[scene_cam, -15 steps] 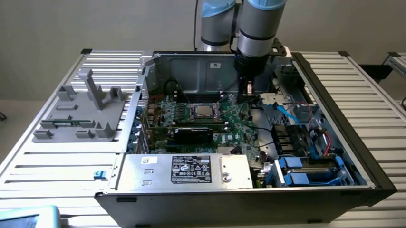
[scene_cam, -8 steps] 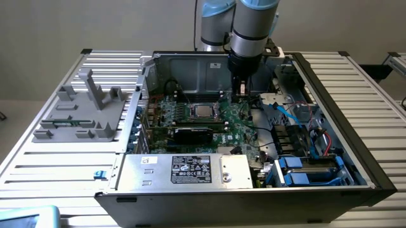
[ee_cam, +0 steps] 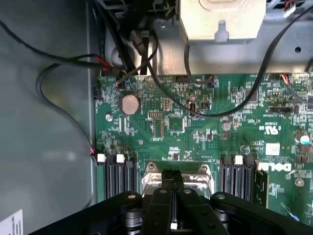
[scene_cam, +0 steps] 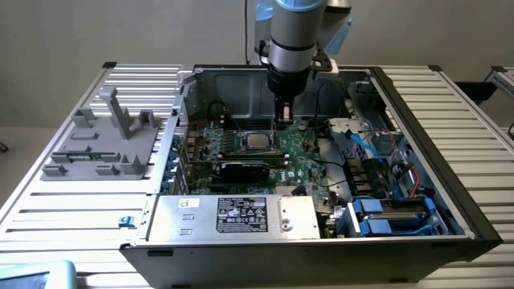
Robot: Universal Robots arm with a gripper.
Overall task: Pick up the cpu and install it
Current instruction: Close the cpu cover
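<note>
Silver-grey square cpu (scene_cam: 257, 141) sat in dark metal-framed socket (scene_cam: 238, 137) on green motherboard (scene_cam: 309, 153), inside open black computer case (scene_cam: 434, 120) on grey ribbed surface (scene_cam: 80, 205), black gripper (scene_cam: 283, 119) fingers pressed together, holding nothing, hovering just above socket, toward exterior view's right.

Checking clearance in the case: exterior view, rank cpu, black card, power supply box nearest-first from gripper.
1. cpu, in socket by gripper.
2. black card, just past the socket.
3. power supply box, closest to camera.
</note>
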